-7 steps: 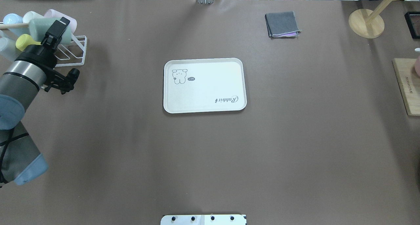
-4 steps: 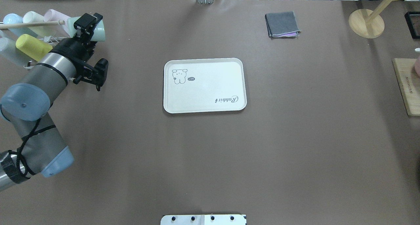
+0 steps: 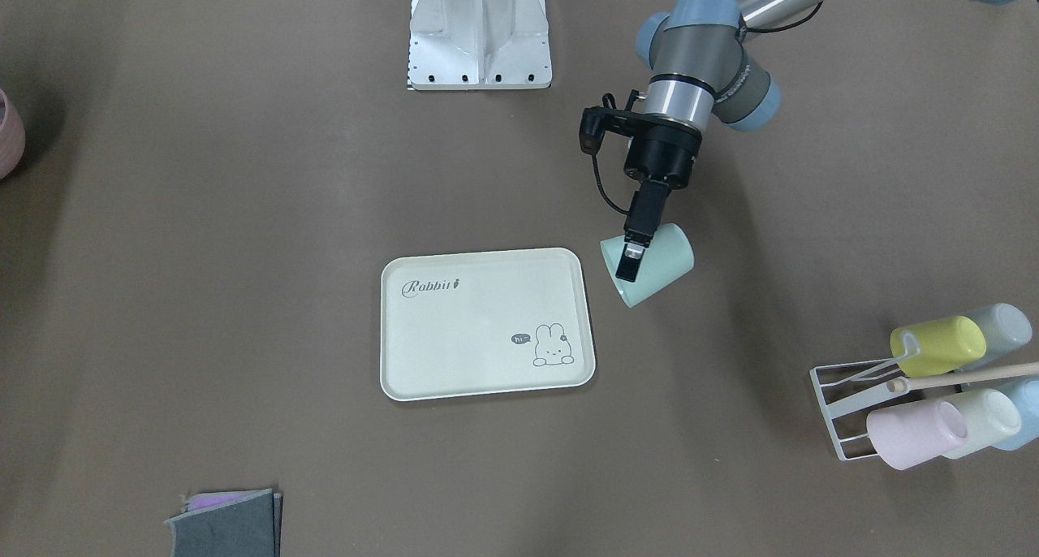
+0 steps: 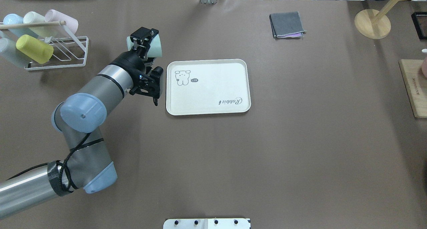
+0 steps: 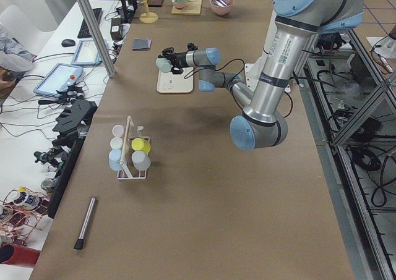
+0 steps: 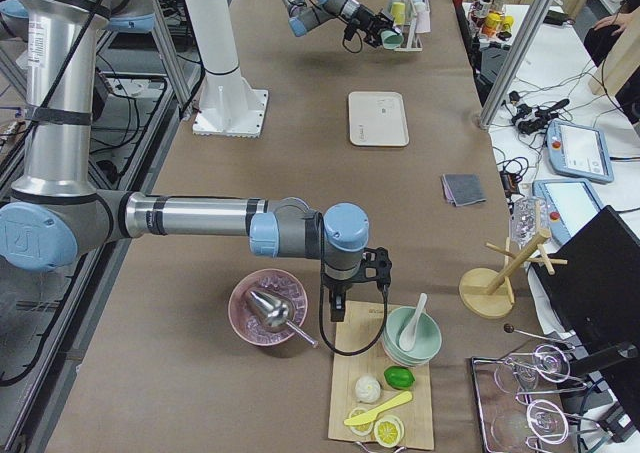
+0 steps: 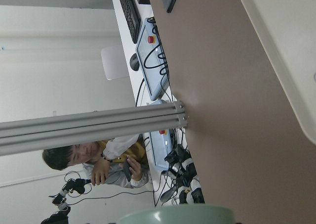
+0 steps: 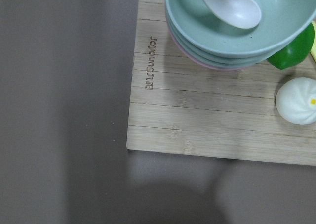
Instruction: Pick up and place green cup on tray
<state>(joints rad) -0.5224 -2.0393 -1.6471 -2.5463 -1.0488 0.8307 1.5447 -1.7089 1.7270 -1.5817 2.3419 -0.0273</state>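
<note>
The green cup (image 3: 657, 269) is held on its side in my left gripper (image 3: 629, 258), one finger on each side of it. It hangs above the table just off the tray's corner, also seen in the overhead view (image 4: 155, 47) and as a rim in the left wrist view (image 7: 177, 215). The cream tray (image 3: 471, 338) with the "Rabbit" script lies flat mid-table (image 4: 213, 88). My right gripper (image 6: 335, 311) hovers by a wooden board at the far end; I cannot tell whether it is open or shut.
A white wire rack (image 4: 71, 52) with yellow (image 4: 33, 48), pink, cream and blue cups stands at the table's far left. A folded grey cloth (image 4: 287, 25), a wooden stand (image 4: 372, 23) and a wooden board (image 4: 413, 88) with stacked bowls (image 8: 237, 31) are to the right.
My left arm has swung right from the cup rack, carrying the green cup to a spot beside the tray's far-left corner. The tray has not moved.
</note>
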